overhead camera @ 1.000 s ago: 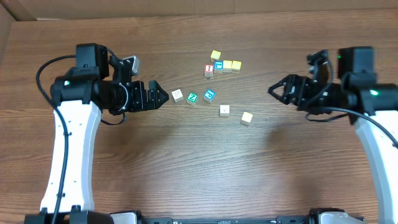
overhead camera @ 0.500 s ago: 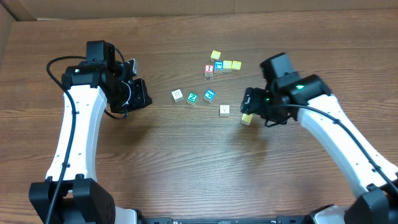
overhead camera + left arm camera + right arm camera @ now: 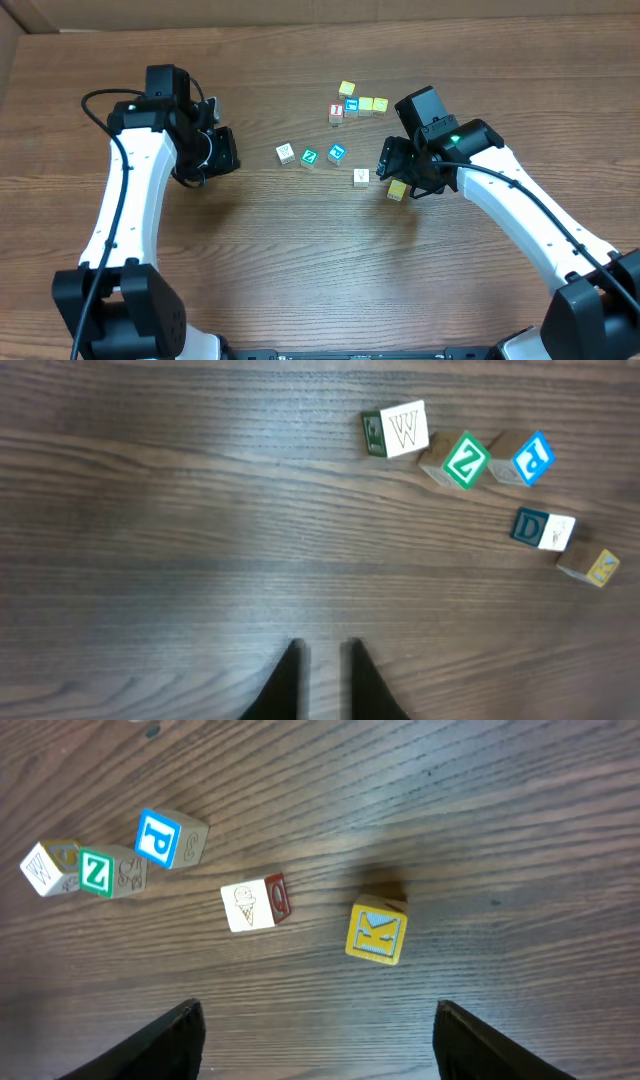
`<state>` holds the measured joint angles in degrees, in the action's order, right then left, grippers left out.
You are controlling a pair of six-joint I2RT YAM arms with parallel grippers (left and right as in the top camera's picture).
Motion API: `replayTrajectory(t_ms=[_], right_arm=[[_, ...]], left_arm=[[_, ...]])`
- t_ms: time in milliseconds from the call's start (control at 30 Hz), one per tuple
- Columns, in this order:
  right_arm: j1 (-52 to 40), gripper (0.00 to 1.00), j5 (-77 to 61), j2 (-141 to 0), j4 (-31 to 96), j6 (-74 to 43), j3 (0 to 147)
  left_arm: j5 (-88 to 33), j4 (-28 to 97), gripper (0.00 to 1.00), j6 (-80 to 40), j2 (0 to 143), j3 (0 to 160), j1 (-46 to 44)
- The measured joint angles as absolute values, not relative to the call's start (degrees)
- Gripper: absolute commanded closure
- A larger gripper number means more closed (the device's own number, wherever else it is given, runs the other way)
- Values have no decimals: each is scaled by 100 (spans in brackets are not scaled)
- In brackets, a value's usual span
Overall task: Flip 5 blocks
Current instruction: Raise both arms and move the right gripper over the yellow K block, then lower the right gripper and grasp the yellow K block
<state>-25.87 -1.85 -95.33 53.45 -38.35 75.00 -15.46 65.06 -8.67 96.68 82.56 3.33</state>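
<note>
Five small blocks lie in a loose row mid-table: a whitish W block [image 3: 285,153], a teal-green Z block [image 3: 309,157], a blue block [image 3: 337,153], a whitish block [image 3: 361,177] and a yellow block [image 3: 397,189] with a K face [image 3: 377,932]. My right gripper [image 3: 398,170] hovers over the last two, open wide, with nothing between its fingers. The K block sits just ahead of the tips [image 3: 315,1020]. My left gripper [image 3: 222,152] stands well left of the row. Its fingers [image 3: 325,655] are almost together over bare wood and hold nothing.
A cluster of other cubes sits at the back: a red-faced one [image 3: 336,112], a teal one [image 3: 351,105] and bright yellow ones [image 3: 372,104], plus a lone yellow cube [image 3: 346,89]. A cardboard wall [image 3: 30,15] lines the far edge.
My right arm swung in from the far right to hover over the two right-hand blocks. My left gripper pulled back from the W block and closed to a narrow slit.
</note>
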Motion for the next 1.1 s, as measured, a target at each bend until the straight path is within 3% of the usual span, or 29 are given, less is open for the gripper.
replayTrajectory(t_ms=[33,167,700,800,1100], right_arm=[[-2587,27,-183,-9559,5347,-3881,7500],[-2587,26,-119,-9841,5266,-4060,7498],[-2587,29,49,-10593,4860,-4458,7297],[-2587,37,58,-10604,4751,-4497,7137],[-2587,40,196,-10637,4263,-4619,6831]], left_arm=[[-1538,6486,28,-880,9692,8256,333],[-1514,6462,0,-882,9782,8256,333],[-1470,6445,0,-906,9915,8256,333],[-1470,6445,0,-906,9915,8256,333],[-1470,6445,0,-906,9915,8256,333]])
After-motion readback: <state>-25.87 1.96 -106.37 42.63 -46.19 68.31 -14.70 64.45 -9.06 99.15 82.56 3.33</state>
